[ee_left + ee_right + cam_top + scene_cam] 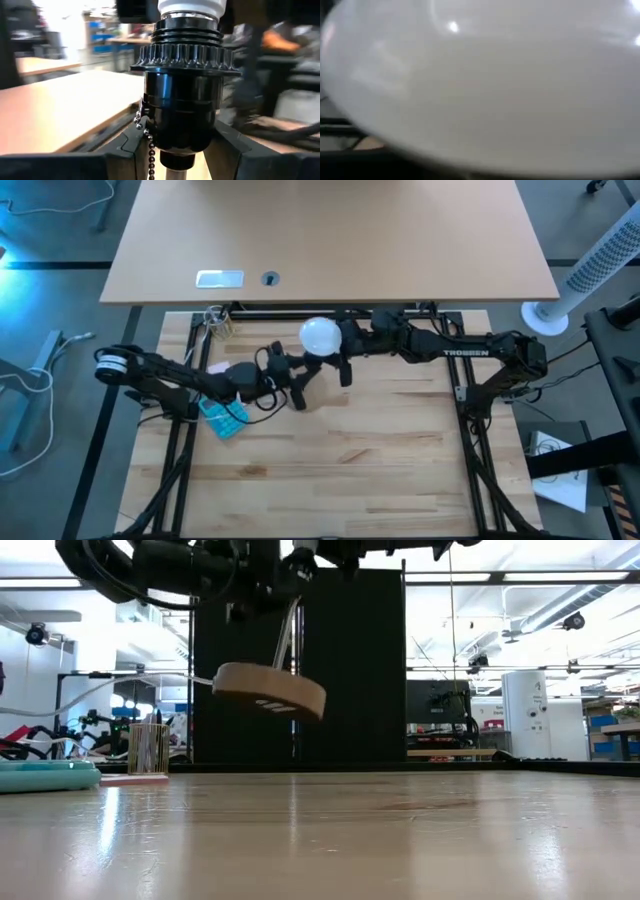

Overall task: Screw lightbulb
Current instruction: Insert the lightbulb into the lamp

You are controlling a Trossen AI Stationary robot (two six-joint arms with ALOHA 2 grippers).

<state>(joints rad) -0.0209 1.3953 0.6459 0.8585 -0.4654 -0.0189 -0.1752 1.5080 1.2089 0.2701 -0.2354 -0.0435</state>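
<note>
A lamp with a round wooden disc base (270,692), a thin stem and a black socket (182,110) hangs tilted in the air above the table. The white frosted lightbulb (320,335) sits with its pale neck (190,5) in the socket's top. My left gripper (298,375) is shut on the socket from the table's left. My right gripper (348,340) is right beside the bulb, on its right. The bulb fills the right wrist view (480,80). My left gripper pinches the black socket's lower body (150,135) between its two fingers, one on each side, below the ribbed collar. The fingers come level from the table's left. The lamp is lifted clear, and its wooden base hangs tilted below on the stem.
A bead pull chain (148,150) hangs beside the socket. A teal object (225,418) lies under my left arm. A small holder of sticks (148,748) stands at the far left. A tan desk (330,240) lies beyond the far edge. The table's near half is bare wood (350,470).
</note>
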